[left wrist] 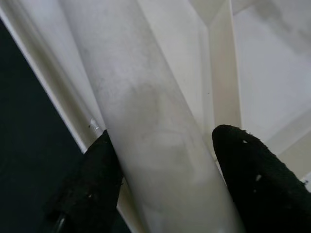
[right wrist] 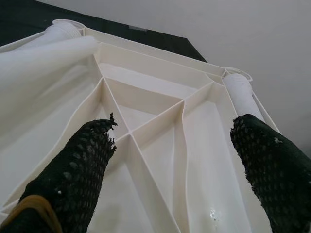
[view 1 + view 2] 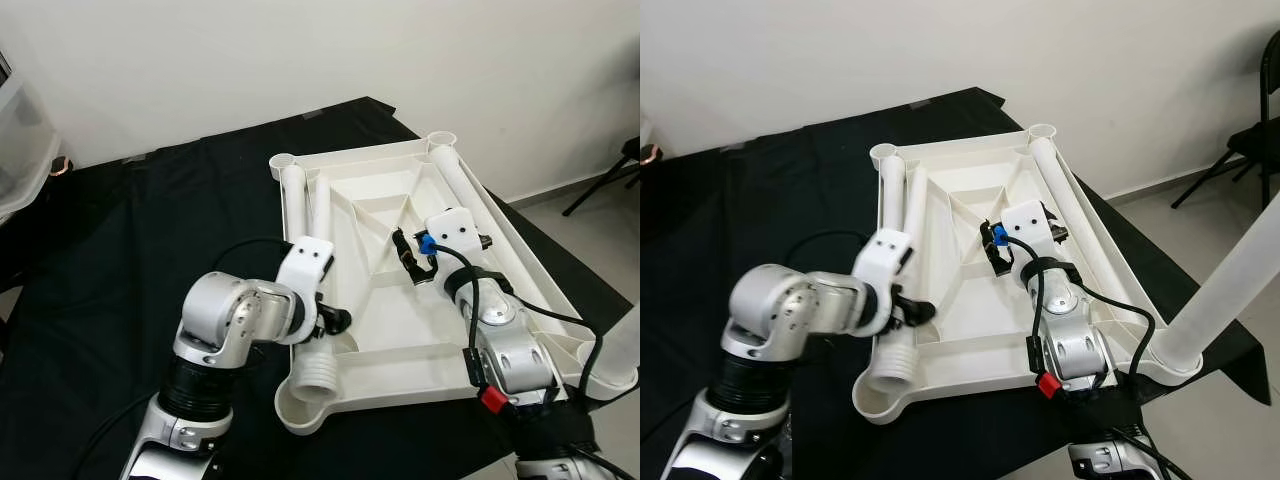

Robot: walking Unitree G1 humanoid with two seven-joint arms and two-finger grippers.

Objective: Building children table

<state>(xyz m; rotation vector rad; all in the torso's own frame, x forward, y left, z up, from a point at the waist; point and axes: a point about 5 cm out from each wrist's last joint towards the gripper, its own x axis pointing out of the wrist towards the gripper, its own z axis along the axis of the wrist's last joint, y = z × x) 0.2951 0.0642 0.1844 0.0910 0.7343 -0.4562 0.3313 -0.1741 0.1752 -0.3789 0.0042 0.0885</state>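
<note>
Left gripper (image 1: 160, 165) has both black fingers (image 1: 92, 179) open around a white leg (image 3: 318, 290), one pad on each side of the tube. That leg lies inside the tabletop (image 3: 400, 320) near its left rim, threaded end (image 3: 317, 372) pointing at the near-left corner socket. A second leg (image 3: 293, 195) lies just beside it, along the same rim, toward the far-left corner.

Right gripper (image 2: 180, 165) is spread wide with nothing between the fingers (image 2: 73, 170), hovering over the ribbed middle of the tabletop. A third leg (image 3: 455, 175) lies along the right rim, up to the far-right corner. A fourth leg (image 3: 1225, 290) stands upright in the near-right corner socket.

The tabletop is upside down, ribs up, on a black cloth (image 3: 120, 260). White wall (image 3: 300, 60) behind, tiled floor (image 3: 590, 215) to the right.
</note>
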